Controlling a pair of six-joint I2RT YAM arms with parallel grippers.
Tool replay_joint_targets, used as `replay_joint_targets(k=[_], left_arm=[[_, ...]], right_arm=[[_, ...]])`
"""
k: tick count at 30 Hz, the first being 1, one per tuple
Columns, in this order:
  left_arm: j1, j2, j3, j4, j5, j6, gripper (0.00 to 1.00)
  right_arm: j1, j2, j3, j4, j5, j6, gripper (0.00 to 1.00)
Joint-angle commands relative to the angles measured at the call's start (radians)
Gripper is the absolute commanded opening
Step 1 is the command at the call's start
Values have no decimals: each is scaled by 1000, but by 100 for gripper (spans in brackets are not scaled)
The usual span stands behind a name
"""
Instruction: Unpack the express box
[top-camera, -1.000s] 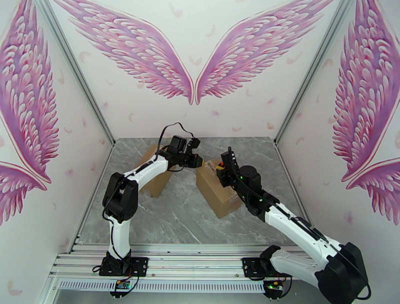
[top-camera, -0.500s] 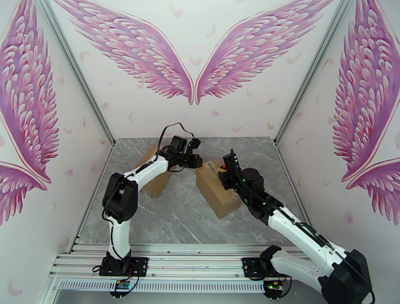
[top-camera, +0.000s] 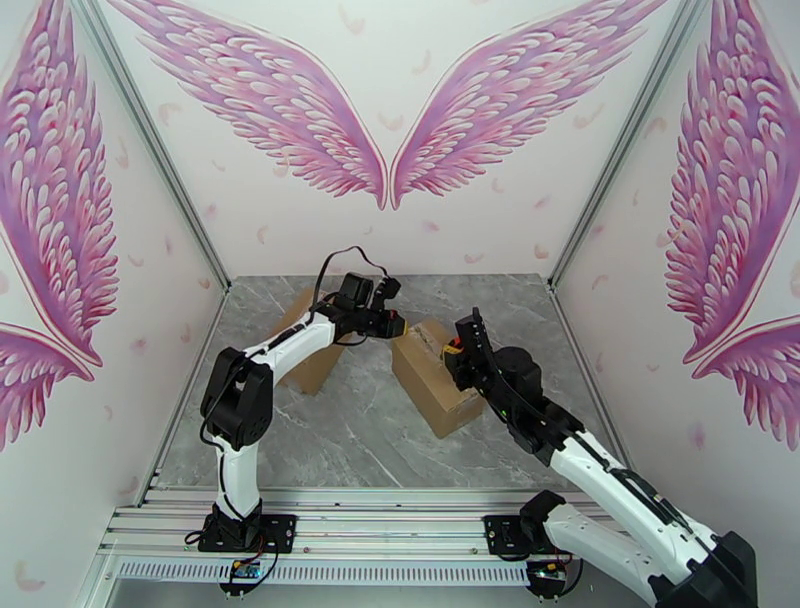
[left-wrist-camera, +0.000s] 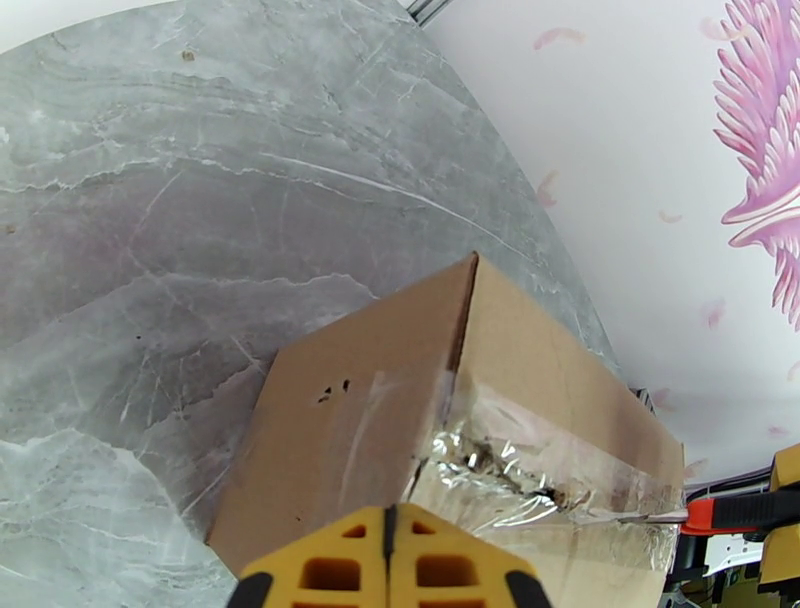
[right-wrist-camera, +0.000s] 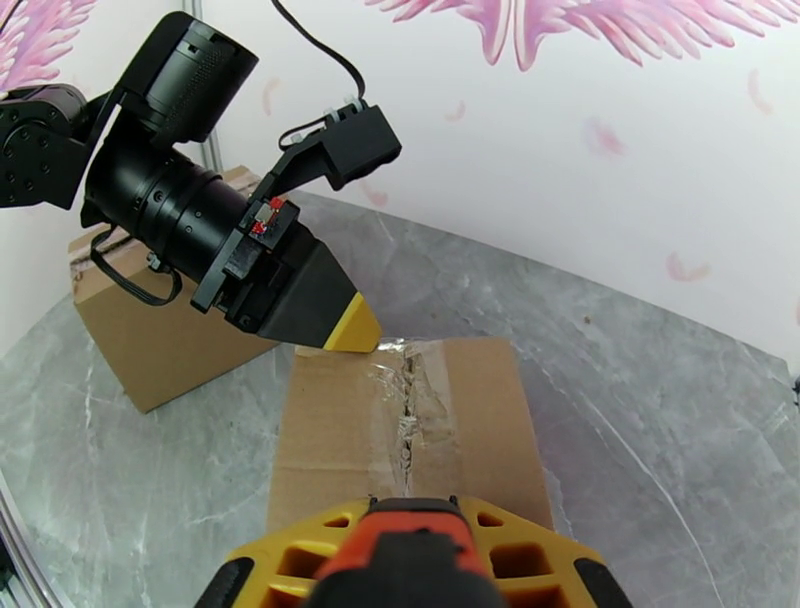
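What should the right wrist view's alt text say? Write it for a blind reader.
A cardboard box with torn clear tape along its top seam lies on a grey marble table, the shut left gripper poised at its far edge. In the foreground the right gripper holds an orange tool; a second box stands behind the left arm.

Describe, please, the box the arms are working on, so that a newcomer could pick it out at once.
On the grey marble table, look to the middle, between the two arms. The cardboard box there lies at an angle, with the left tool at its far end. Ripped clear tape runs along its top seam, whereas the second box sits farther left, behind the left arm.
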Motion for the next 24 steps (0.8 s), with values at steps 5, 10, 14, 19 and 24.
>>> replay_joint_targets(k=[5,10,14,19,24], left_arm=[[69,-80,-121,-38,-230,-17,0],[96,-161,-189,-28,-220,-18,0],[97,-185,-192,-48,-194,-2,2],[98,-165,-170,-58,-176,16,27],[104,-111,-131,-69,-145,25,34]], right_arm=[[4,102,22,-101,-98,6,4],[4,172,73,-59,-134,-22,4],[5,223,107,-48,-167,-41,4],[4,251,122,-29,-182,-48,4],[5,246,125,-34,-180,-58,4]])
